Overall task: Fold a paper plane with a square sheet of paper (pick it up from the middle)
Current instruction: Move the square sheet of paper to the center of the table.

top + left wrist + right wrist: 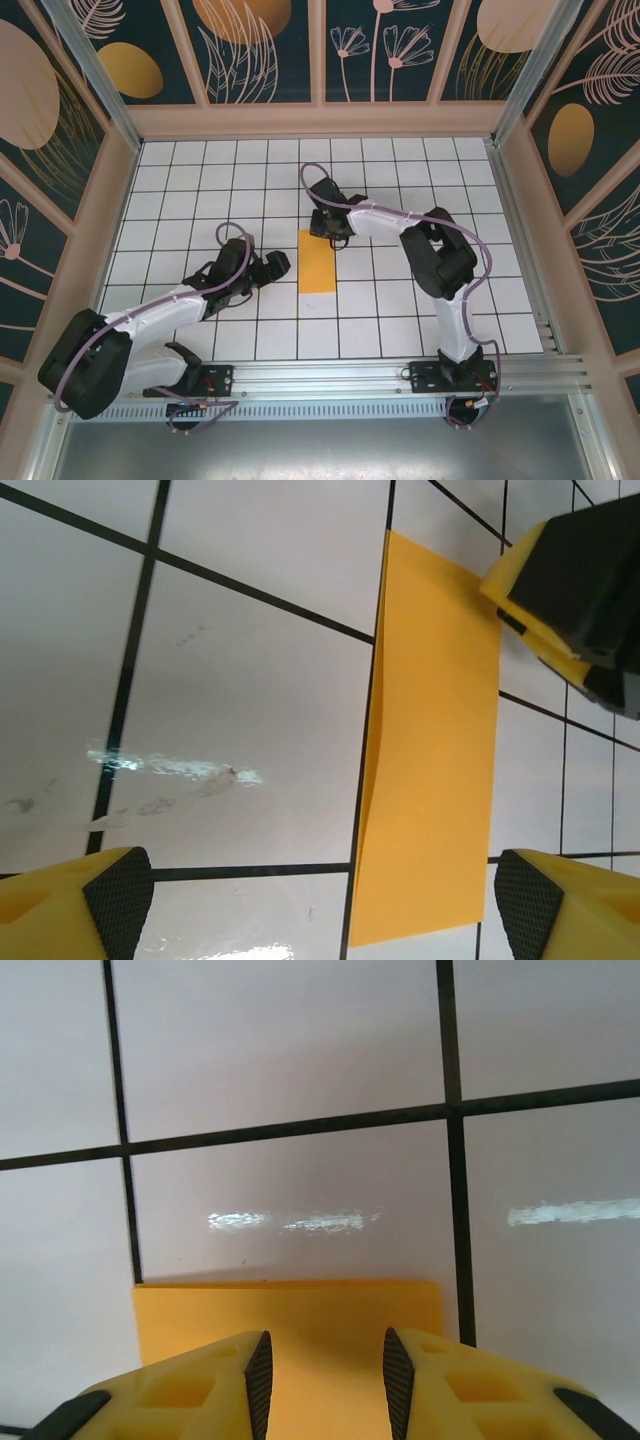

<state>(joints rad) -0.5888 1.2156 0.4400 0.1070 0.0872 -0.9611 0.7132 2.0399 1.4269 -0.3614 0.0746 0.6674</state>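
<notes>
Left gripper (322,905) jaws released, spread wide, nothing between them, pads (115,900) low over bare tiles. It sits just left of the sheet of paper (430,780), level with the sheet's near half, apart from it. In the top view the left gripper (272,265) points right, toward the sheet's long left edge.

Right gripper (325,1380) jaws part open with a narrow gap, clamping nothing. They're at the far short end of the sheet of paper (290,1310), flat orange showing below the gap. Can't tell if the fingertips touch the paper.

Sheet of paper (317,262) is a narrow upright strip, flat on the white tiled desk (400,300) near the centre, between the arms. Two layers show along its left long edge.
</notes>
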